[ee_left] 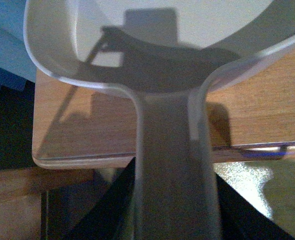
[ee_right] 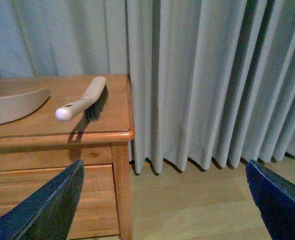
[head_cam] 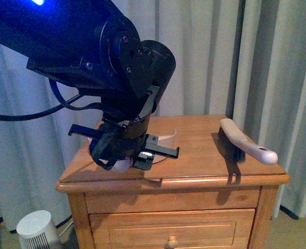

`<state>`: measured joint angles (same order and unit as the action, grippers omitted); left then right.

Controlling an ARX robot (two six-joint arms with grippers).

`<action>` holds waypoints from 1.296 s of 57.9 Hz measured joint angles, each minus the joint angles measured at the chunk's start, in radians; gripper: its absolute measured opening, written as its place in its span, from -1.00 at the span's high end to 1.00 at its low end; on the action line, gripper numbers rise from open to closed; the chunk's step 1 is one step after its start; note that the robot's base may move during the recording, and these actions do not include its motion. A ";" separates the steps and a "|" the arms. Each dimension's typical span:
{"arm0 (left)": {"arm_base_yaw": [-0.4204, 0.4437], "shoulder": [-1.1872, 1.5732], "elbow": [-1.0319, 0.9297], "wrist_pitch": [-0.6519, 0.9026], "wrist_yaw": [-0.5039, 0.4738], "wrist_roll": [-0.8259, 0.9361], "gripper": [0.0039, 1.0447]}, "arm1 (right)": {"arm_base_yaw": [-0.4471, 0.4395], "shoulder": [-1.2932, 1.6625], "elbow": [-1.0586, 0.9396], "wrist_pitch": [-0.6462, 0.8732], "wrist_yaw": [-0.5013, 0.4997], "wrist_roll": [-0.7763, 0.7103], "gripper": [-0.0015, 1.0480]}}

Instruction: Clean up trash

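Left gripper (head_cam: 123, 155) clamped on the dustpan (ee_left: 172, 170) handle at the table (head_cam: 194, 162) edge
Right gripper (ee_right: 162, 200) jaws wide, off beside the table; brush (head_cam: 244, 141) lies on its right side, apart from the dustpan; left arm hides the table's left part, trash cannot be made out

right end effector (ee_right: 164, 164) gapes — brush (ee_right: 82, 102) lies on the nightstand (ee_right: 112, 131).

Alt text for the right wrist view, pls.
A beige-handled brush lies on a wooden nightstand beside the beige dustpan. Pale curtains hang to the wood floor, and the right gripper is wide open in the foreground.
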<state>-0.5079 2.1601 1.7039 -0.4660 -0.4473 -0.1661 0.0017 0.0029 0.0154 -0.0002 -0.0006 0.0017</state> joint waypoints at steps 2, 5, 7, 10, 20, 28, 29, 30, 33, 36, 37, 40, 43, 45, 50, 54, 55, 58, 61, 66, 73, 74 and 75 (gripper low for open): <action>0.000 -0.002 -0.007 0.009 -0.001 0.006 0.47 | 0.000 0.000 0.000 0.000 0.000 0.000 -0.86; 0.002 -0.010 -0.024 0.036 -0.003 0.030 0.48 | 0.000 0.000 0.000 0.000 0.000 0.000 -0.86; 0.002 -0.015 -0.034 0.050 -0.003 0.043 0.48 | 0.000 0.000 0.000 0.000 0.000 0.000 -0.86; 0.002 -0.026 -0.049 0.076 -0.003 0.059 0.48 | 0.000 0.000 0.000 0.000 0.000 0.000 -0.86; 0.002 -0.110 -0.137 0.274 -0.024 0.172 0.49 | 0.000 0.000 0.000 0.000 0.000 0.000 -0.86; -0.015 -0.246 -0.267 0.527 0.003 0.295 0.49 | 0.000 0.000 0.000 0.000 0.000 0.000 -0.86; -0.021 -0.286 -0.306 0.592 0.015 0.328 0.49 | 0.000 0.000 0.000 0.000 0.000 0.000 -0.86; -0.025 -0.315 -0.334 0.634 0.021 0.347 0.49 | 0.000 0.000 0.000 0.000 0.000 0.000 -0.86; -0.043 -0.446 -0.464 0.810 0.037 0.416 0.49 | 0.000 0.000 0.000 0.000 0.000 0.000 -0.86; -0.048 -0.521 -0.540 0.897 0.052 0.454 0.49 | 0.000 0.000 0.000 0.000 0.000 0.000 -0.86; -0.049 -0.554 -0.575 0.935 0.056 0.466 0.49 | 0.000 0.000 0.000 0.000 0.000 0.000 -0.86; -0.047 -0.652 -0.679 1.025 0.069 0.488 0.49 | 0.000 0.000 0.000 0.000 0.000 0.000 -0.86; -0.034 -0.762 -0.796 1.080 0.078 0.491 0.49 | 0.000 0.000 0.000 0.000 0.000 0.000 -0.86; -0.027 -0.804 -0.845 1.102 0.082 0.491 0.49 | 0.000 0.000 0.000 0.000 0.000 0.000 -0.86; 0.011 -0.948 -1.005 1.160 0.128 0.490 0.49 | 0.000 0.000 0.000 0.000 0.000 0.000 -0.86; 0.053 -1.055 -1.094 1.166 0.179 0.472 0.49 | 0.000 0.000 0.000 0.000 0.000 0.000 -0.86; 0.064 -1.081 -1.114 1.168 0.187 0.471 0.49 | 0.000 0.000 0.000 0.000 0.000 0.000 -0.86; 0.095 -1.147 -1.156 1.168 0.212 0.467 0.49 | 0.000 0.000 0.000 0.000 0.000 0.000 -0.86; 0.130 -1.213 -1.194 1.159 0.245 0.450 0.49 | 0.000 0.000 0.000 0.000 0.000 0.000 -0.86; 0.204 -1.333 -1.253 1.128 0.314 0.408 0.49 | 0.000 0.000 0.000 0.000 0.000 0.000 -0.86; 0.363 -1.484 -1.321 1.065 0.410 0.325 0.49 | 0.000 0.000 0.000 0.000 0.000 0.000 -0.86; 0.385 -1.502 -1.330 1.055 0.421 0.314 0.49 | 0.000 0.000 0.000 0.000 0.000 0.000 -0.86; 0.396 -1.511 -1.335 1.051 0.426 0.309 0.49 | 0.000 0.000 0.000 0.000 0.000 0.000 -0.86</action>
<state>-0.1116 0.6487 0.3687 0.5854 -0.0216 0.1425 0.0017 0.0029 0.0154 -0.0002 -0.0010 0.0017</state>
